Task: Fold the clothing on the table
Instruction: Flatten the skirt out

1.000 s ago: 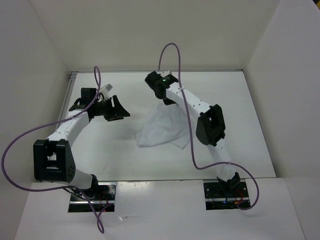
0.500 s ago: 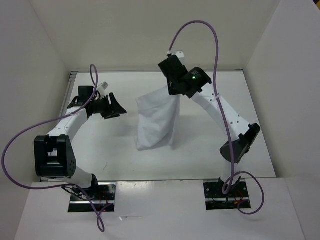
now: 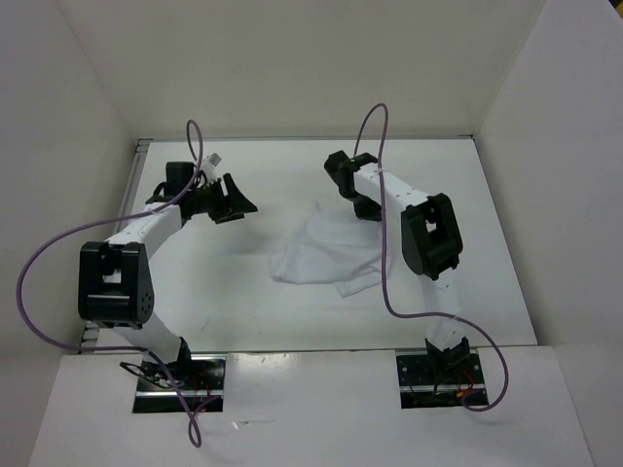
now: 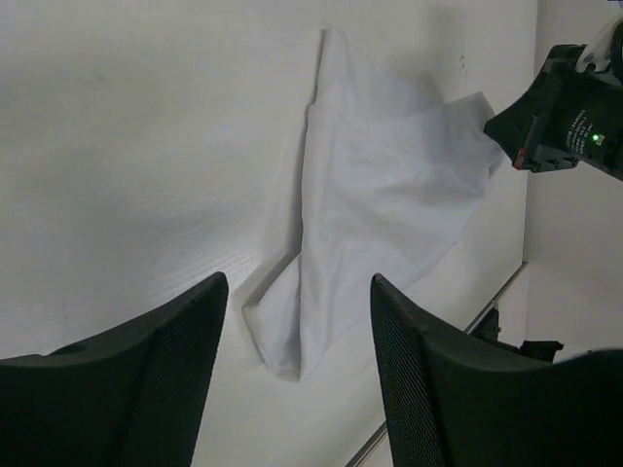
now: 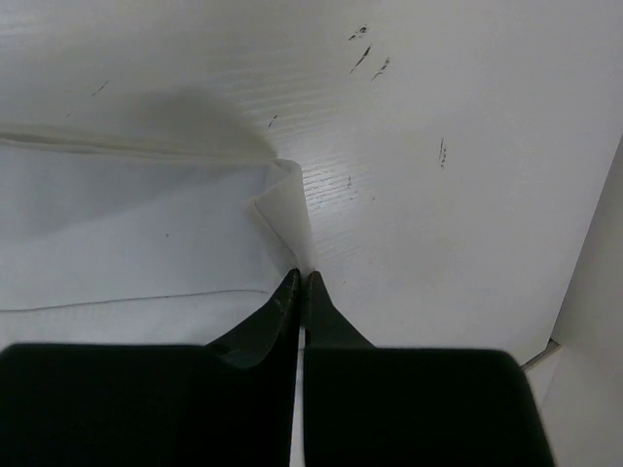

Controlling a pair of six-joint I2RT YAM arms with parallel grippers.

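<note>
Thin, wrinkled white fabric garment (image 3: 321,255) lay crumpled on the glossy white rectangular table (image 3: 214,282), slightly right of centre.
At the garment's 1 o'clock corner, the right gripper (image 3: 363,207) had its black fingers (image 5: 282,302) pressed together on a fold of that corner. The left gripper (image 3: 237,202) stood well apart at the garment's 10 o'clock, jaws spread partway, holding nothing.

My left gripper (image 3: 238,201) stands with jaws partly apart, arm bent at the elbow. My right gripper (image 5: 302,279) is closed, fingertips pinching the clothing (image 5: 117,233) edge directly ahead.
</note>
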